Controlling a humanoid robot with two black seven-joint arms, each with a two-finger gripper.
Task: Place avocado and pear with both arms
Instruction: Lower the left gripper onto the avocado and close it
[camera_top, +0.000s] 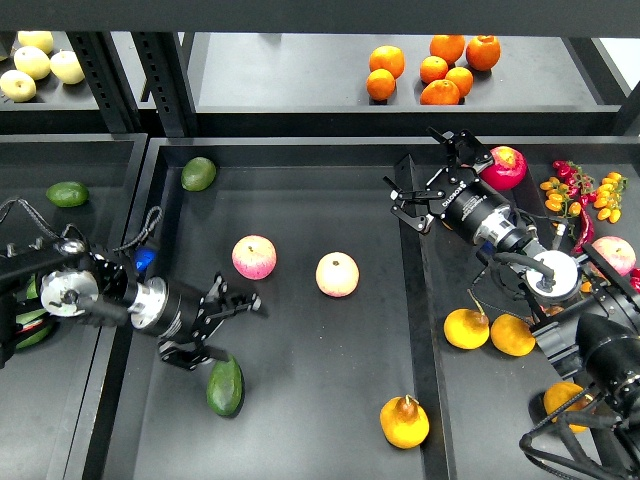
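Both arms are black with silver metallic wrist collars. The left arm carries looped black cables and a blue indicator light. The right arm bears white lettering on its forearm housing.

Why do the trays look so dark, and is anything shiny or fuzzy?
Head view: the black tray soaks up light, with soft glare patches; the avocado and pear look sharp with faint shadows; the left pincer looks slightly blurred; shelf edges bend slightly near the corners.
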